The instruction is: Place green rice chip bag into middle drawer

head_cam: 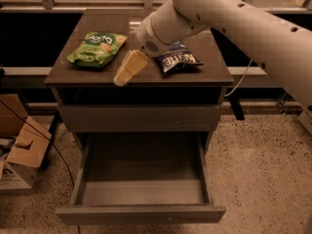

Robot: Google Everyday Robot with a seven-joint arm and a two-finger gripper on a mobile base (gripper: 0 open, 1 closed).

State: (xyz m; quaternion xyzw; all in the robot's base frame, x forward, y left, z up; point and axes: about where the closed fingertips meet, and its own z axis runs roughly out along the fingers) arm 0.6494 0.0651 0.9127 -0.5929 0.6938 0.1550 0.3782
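Note:
The green rice chip bag (96, 48) lies flat on the cabinet top at its left side. My gripper (127, 69) hangs over the middle of the top, just right of the bag and apart from it, pointing down and left. It holds nothing. The middle drawer (141, 179) is pulled out wide below the cabinet front, and its grey box is empty.
A dark blue Kettle bag (179, 60) lies on the top right of my gripper, partly under my arm. The top drawer front (141, 118) is closed. Cardboard boxes (19, 150) stand on the floor at the left. A dark table leg (236, 106) stands at the right.

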